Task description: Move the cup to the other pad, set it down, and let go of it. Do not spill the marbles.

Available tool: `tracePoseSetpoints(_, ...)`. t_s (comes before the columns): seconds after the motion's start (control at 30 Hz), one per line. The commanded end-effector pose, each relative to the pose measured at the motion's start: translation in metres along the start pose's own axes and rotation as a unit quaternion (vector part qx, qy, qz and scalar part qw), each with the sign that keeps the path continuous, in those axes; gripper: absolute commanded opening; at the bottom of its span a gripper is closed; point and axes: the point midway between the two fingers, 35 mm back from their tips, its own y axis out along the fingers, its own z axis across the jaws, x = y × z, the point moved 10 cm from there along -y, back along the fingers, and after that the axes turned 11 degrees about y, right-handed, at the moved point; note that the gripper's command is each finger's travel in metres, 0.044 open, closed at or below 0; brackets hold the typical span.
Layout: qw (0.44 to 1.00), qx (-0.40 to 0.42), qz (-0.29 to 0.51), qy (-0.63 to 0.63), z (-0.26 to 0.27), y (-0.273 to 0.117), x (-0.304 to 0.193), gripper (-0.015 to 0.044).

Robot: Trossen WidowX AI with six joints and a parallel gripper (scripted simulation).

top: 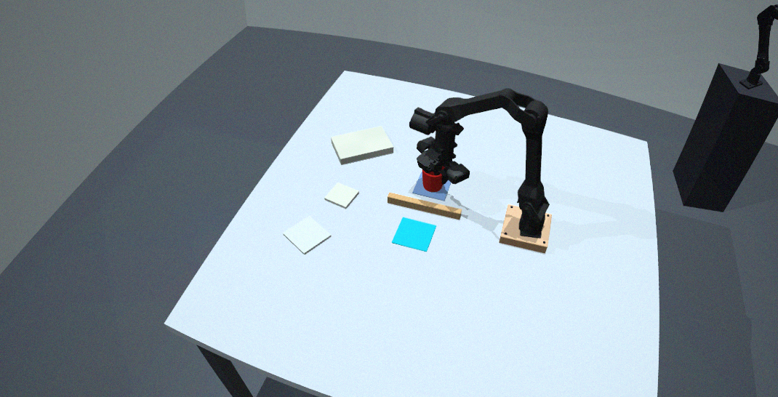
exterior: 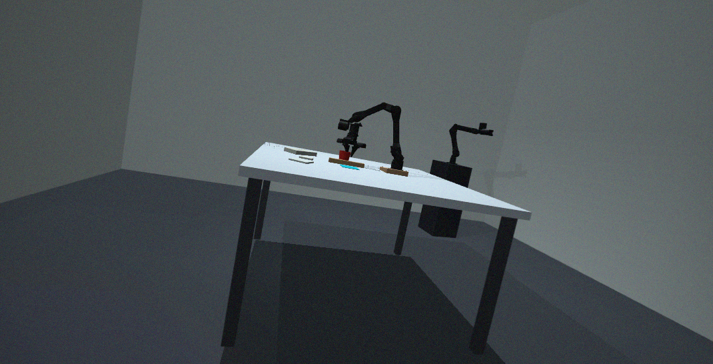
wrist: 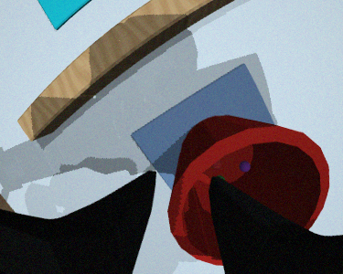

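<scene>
The red cup (top: 432, 182) (exterior: 343, 155) (wrist: 199, 137) stands upright on the dull blue pad (top: 421, 192) (wrist: 208, 100). A purple marble (wrist: 245, 166) shows inside it, and a sliver of green shows at a fingertip; the rest of the cup's floor is hidden. My gripper (top: 438, 172) (exterior: 348, 154) (wrist: 184, 181) points down at the cup, partly open and not clamped on it. In the wrist view the right finger overlaps the cup's mouth and the left finger is outside the cup. The bright cyan pad (top: 414, 234) (exterior: 350, 167) (wrist: 61, 11) has nothing on it.
A low wooden bar (top: 424, 206) (exterior: 346, 163) (wrist: 80, 78) lies between the two pads. A thick pale block (top: 361, 143) (exterior: 300, 152) and two thin pale tiles, one small (top: 341, 195) and one larger (top: 307, 234), lie to the left in the top view. A second arm stands on a black pedestal (top: 712, 150).
</scene>
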Motion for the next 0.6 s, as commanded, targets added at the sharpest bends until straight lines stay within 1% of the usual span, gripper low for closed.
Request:
tracePoseSetpoints(0.0,1.0,0.0,0.002,-0.002,0.001,0.0083,-0.001,0.0148)
tracePoseSetpoints(0.3,1.0,0.0,0.002,-0.002,0.0016,0.0138,-0.0015,0.0148)
tracePoseSetpoints(0.57,1.0,0.001,0.001,0.0,0.0013,0.0118,-0.001,0.0094)
